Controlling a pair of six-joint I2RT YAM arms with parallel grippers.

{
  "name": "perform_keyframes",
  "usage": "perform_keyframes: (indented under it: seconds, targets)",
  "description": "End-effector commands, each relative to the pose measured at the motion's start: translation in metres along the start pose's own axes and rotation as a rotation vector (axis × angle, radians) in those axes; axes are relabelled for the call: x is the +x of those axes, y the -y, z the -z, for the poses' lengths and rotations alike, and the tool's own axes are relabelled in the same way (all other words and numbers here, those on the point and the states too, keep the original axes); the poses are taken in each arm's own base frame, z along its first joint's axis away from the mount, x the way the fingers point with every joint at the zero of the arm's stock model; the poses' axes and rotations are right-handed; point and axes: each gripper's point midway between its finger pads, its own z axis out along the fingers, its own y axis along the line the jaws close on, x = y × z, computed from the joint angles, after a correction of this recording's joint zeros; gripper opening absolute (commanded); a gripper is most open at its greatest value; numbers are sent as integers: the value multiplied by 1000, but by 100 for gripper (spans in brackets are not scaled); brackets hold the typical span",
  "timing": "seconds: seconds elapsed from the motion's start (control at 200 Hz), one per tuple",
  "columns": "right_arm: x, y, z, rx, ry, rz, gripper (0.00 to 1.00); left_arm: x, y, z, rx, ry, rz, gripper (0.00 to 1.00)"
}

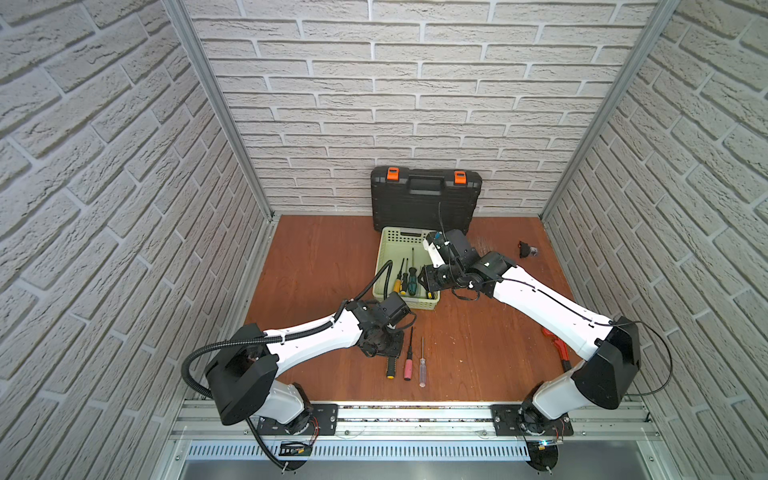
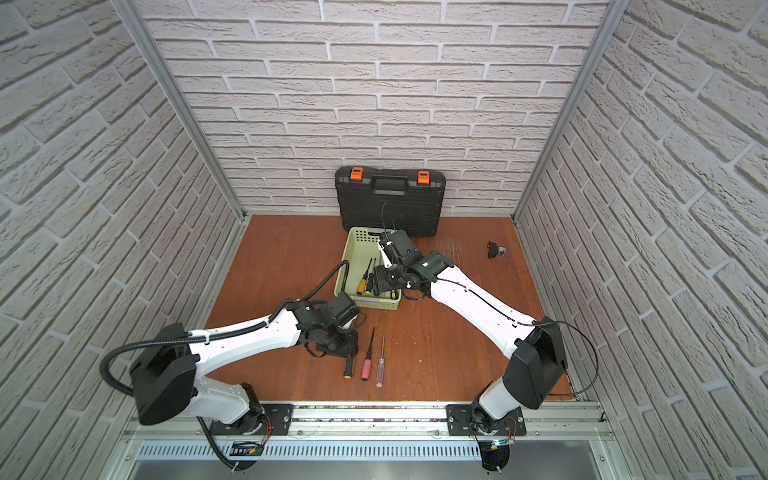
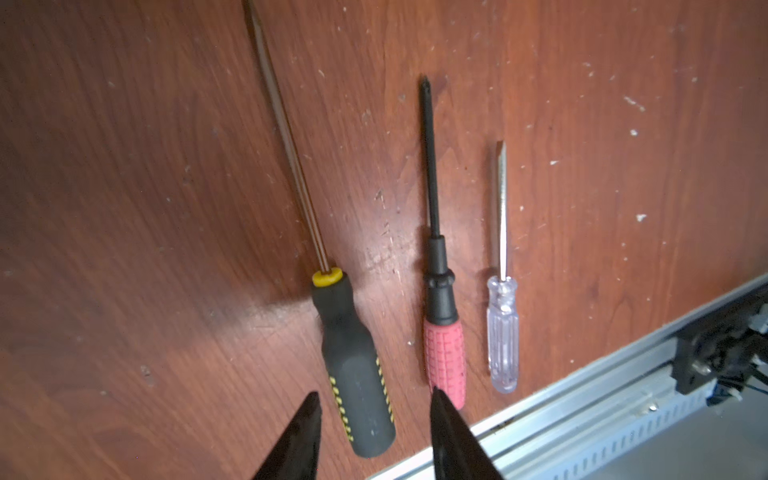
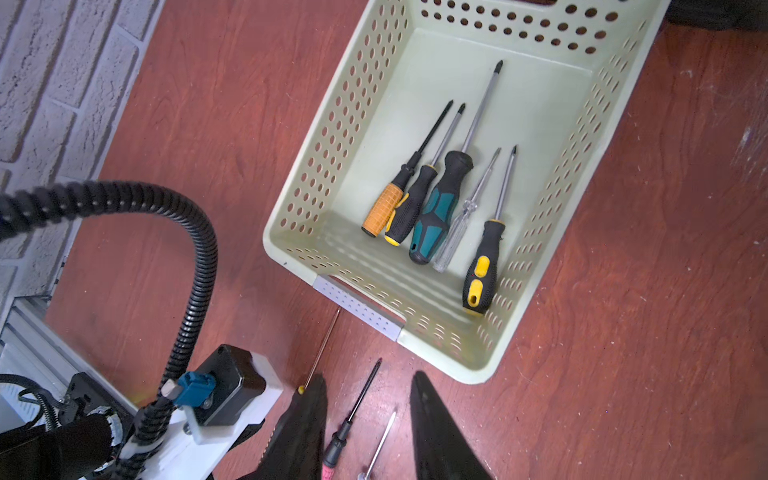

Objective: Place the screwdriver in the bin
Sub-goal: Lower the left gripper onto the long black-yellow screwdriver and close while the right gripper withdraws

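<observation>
Three screwdrivers lie side by side on the wooden table near its front: a black-and-yellow one (image 3: pixel 353 365) (image 1: pixel 390 368), a pink-handled one (image 3: pixel 444 357) (image 1: pixel 409 365) and a clear-handled one (image 3: pixel 503 332) (image 1: pixel 422 372). My left gripper (image 3: pixel 372 397) (image 1: pixel 384 347) is open, with a jaw on either side of the black-and-yellow handle's butt end and a gap on both sides. The pale green bin (image 4: pixel 457 370) (image 1: pixel 384 249) (image 2: pixel 349 253) holds several screwdrivers. My right gripper (image 4: pixel 368 378) (image 1: pixel 430 280) hangs open and empty over the bin's near right corner.
A black toolcase (image 1: pixel 426 199) with orange latches leans on the back wall behind the bin. A red-handled tool (image 1: pixel 559 347) lies under my right arm. A small black object (image 1: pixel 527 249) sits at the back right. An aluminium rail (image 1: pixel 415 411) borders the table's front.
</observation>
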Motion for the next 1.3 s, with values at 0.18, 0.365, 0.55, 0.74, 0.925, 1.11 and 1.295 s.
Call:
perform_keyframes:
  seconds: [0.18,0.365,0.55,0.74,0.925,1.11,1.295]
  targets:
    - [7,0,-10,-30,25,-42,36,10,-12,-25,-87,-42,50,45]
    - [4,-3,-9,-42,30,-40,36,14,-14,-34,-100,-66,54,47]
    - [2,-3,-4,-41,32,-34,36,17,-14,-44,-109,-82,50,44]
    - [-2,-3,5,-33,51,-27,36,21,-14,-48,-110,-100,58,22]
    - [-1,-1,3,-25,45,-25,36,21,-21,-31,-154,-83,64,10]
    - [-8,-5,9,-27,55,-18,35,16,-19,28,-168,-28,37,9]
    - [-13,-4,16,-15,69,-1,35,19,14,70,76,-35,2,7]
